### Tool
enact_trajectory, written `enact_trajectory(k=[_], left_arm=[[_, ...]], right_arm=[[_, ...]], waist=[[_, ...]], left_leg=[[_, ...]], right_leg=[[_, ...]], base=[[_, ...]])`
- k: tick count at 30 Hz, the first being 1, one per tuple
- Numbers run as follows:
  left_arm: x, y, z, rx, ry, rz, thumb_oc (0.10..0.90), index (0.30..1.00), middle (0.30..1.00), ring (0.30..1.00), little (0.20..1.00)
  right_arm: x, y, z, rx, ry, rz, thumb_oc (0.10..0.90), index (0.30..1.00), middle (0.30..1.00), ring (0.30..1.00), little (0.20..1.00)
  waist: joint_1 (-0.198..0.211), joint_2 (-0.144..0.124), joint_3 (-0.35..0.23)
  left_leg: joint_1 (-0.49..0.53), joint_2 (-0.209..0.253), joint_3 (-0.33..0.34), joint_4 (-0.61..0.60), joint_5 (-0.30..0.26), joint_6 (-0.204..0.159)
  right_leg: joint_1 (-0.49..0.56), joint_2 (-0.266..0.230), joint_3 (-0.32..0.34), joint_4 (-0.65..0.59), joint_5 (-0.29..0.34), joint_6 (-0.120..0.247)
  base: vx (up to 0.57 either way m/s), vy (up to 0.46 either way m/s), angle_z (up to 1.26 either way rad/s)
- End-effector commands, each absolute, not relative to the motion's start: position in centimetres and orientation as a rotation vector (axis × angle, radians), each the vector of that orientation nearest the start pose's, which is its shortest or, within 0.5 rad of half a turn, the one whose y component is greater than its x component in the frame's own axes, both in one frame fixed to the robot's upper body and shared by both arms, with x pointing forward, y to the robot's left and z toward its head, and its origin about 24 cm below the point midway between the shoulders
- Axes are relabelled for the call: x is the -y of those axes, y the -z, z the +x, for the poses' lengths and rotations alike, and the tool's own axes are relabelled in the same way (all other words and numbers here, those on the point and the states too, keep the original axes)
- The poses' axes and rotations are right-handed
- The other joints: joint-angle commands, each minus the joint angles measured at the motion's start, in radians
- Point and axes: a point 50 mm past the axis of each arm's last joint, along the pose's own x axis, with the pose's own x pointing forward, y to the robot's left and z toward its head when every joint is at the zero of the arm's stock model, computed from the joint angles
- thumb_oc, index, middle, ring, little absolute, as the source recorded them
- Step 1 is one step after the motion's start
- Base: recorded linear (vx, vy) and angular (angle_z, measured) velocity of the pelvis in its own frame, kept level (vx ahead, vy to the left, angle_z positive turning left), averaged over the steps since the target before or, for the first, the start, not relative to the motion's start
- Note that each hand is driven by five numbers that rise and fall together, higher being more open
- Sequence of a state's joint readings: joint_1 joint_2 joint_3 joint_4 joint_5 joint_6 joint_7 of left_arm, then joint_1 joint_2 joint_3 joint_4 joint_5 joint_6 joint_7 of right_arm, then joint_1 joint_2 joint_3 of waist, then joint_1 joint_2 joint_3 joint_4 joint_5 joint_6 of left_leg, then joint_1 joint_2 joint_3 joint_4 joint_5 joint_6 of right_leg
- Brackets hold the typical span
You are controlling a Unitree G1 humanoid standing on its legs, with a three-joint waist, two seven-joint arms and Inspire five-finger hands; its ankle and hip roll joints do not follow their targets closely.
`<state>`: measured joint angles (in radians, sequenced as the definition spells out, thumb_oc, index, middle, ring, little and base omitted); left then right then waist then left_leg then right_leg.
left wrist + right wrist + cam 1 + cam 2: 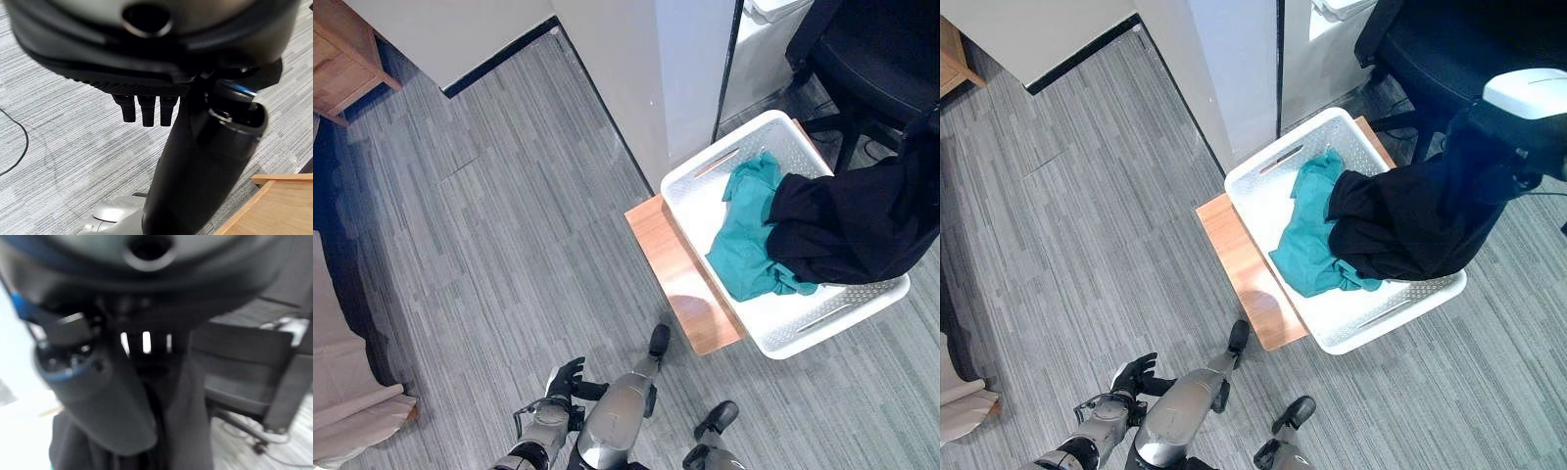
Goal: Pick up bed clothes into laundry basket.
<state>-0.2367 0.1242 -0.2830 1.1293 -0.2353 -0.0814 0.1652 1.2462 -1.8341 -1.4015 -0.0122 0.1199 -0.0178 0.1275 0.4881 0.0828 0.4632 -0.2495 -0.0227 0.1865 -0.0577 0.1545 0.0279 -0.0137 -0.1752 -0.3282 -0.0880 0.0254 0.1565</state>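
A white laundry basket (773, 338) sits at the right, on a small wooden table (680, 279). A teal garment (749, 235) lies crumpled inside it. A black garment (1410, 215) hangs from my raised right hand (1494, 137) and drapes over the basket's far right side, its lower part resting inside. In the right wrist view the thumb and fingers of that hand (93, 387) are curled round the black cloth. My left hand (564, 378) hangs beside my leg, well above the floor, fingers relaxed and holding nothing.
A black office chair (871, 49) stands just behind the basket. A grey wall corner (646, 88) comes down to the basket's far left corner. A bed edge with beige sheet (337, 392) is at the lower left, and wooden furniture (337, 49) at the upper left.
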Motion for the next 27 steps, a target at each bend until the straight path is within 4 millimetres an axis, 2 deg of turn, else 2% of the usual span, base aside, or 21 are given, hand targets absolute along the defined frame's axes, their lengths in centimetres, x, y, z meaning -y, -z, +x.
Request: enact_trajectory(k=[1, 5, 9, 14, 16, 17, 21, 25, 27], left_arm=[[-6.5, 11.6, 21.7, -0.831, 0.179, 0.1, 0.8, 0.9, 0.9, 0.9, 0.9], [-6.2, 11.4, 21.9, -0.825, 0.182, 0.101, 0.8, 0.9, 0.9, 0.9, 0.9], [-6.0, 11.3, 22.0, -0.82, 0.183, 0.095, 0.8, 0.9, 0.9, 0.9, 0.9], [-6.5, 11.4, 21.9, -0.824, 0.165, 0.089, 0.8, 0.9, 0.9, 0.9, 0.9], [-6.5, 11.4, 22.0, -0.824, 0.165, 0.091, 0.8, 0.9, 0.9, 0.9, 0.9], [-6.5, 11.4, 22.0, -0.823, 0.166, 0.092, 0.8, 0.9, 0.9, 0.9, 0.9], [-7.2, 11.5, 22.1, -0.826, 0.158, 0.109, 0.8, 0.9, 0.9, 0.9, 0.9], [-7.4, 11.6, 22.0, -0.83, 0.155, 0.115, 0.8, 0.9, 0.9, 0.9, 0.9], [-8.3, 11.8, 22.0, -0.84, 0.134, 0.124, 0.8, 0.9, 0.9, 0.9, 0.9]], right_arm=[[18.9, -44.1, 25.5, 0.75, 0.04, -1.681, 0.4, 0.3, 0.3, 0.3, 0.3], [17.8, -43.5, 25.3, 0.779, -0.024, -1.668, 0.4, 0.3, 0.3, 0.3, 0.3], [17.9, -43.3, 25.5, 0.76, -0.031, -1.674, 0.4, 0.3, 0.3, 0.3, 0.3], [18.6, -43.1, 25.9, 0.721, -0.015, -1.694, 0.4, 0.3, 0.3, 0.3, 0.3], [18.9, -43.1, 26.1, 0.695, -0.009, -1.697, 0.582, 0.573, 0.573, 0.573, 0.573], [18.9, -43.1, 26.1, 0.694, -0.009, -1.697, 0.8, 0.9, 0.9, 0.9, 0.9], [19.1, -43.6, 26.0, 0.702, 0.017, -1.69, 0.8, 0.9, 0.9, 0.9, 0.9], [19.0, -43.7, 25.9, 0.712, 0.02, -1.694, 0.8, 0.9, 0.9, 0.9, 0.9], [18.3, -43.8, 25.4, 0.763, 0.009, -1.692, 0.8, 0.9, 0.9, 0.9, 0.9]], waist=[[0.063, 0.174, 0.057], [0.085, 0.181, 0.057], [0.095, 0.186, 0.057], [0.098, 0.179, 0.057], [0.1, 0.176, 0.057], [0.101, 0.175, 0.057], [0.102, 0.155, 0.057], [0.1, 0.149, 0.057], [0.087, 0.132, 0.057]], left_leg=[[0.154, 0.134, 0.033, -0.03, -0.146, -0.132], [0.137, 0.134, 0.023, -0.03, -0.147, -0.132], [0.124, 0.133, 0.017, -0.03, -0.144, -0.132], [0.113, 0.133, 0.009, -0.03, -0.142, -0.131], [0.111, 0.134, 0.01, -0.03, -0.142, -0.132], [0.111, 0.134, 0.01, -0.03, -0.142, -0.132], [0.119, 0.135, 0.017, -0.03, -0.144, -0.132], [0.126, 0.133, 0.022, -0.03, -0.147, -0.131], [0.142, 0.13, 0.028, -0.03, -0.147, -0.13]], right_leg=[[-0.065, 0.019, 0.059, 0.004, 0.036, -0.011], [-0.074, 0.02, 0.051, 0.003, 0.036, -0.012], [-0.083, 0.02, 0.044, 0.005, 0.037, -0.012], [-0.09, 0.022, 0.043, 0.006, 0.038, -0.013], [-0.092, 0.022, 0.042, 0.007, 0.04, -0.012], [-0.093, 0.021, 0.043, 0.007, 0.041, -0.012], [-0.091, 0.021, 0.048, 0.007, 0.043, -0.011], [-0.089, 0.021, 0.052, 0.007, 0.043, -0.011], [-0.078, 0.019, 0.058, 0.011, 0.042, -0.01]], base=[[0.01, -0.004, 0.03], [0.0, 0.001, 0.01], [-0.01, 0.004, 0.07], [0.0, 0.006, 0.1], [0.0, 0.0, 0.0], [0.0, 0.0, 0.0], [0.0, 0.0, 0.0], [0.0, 0.0, 0.0], [-0.01, 0.014, -0.06]])
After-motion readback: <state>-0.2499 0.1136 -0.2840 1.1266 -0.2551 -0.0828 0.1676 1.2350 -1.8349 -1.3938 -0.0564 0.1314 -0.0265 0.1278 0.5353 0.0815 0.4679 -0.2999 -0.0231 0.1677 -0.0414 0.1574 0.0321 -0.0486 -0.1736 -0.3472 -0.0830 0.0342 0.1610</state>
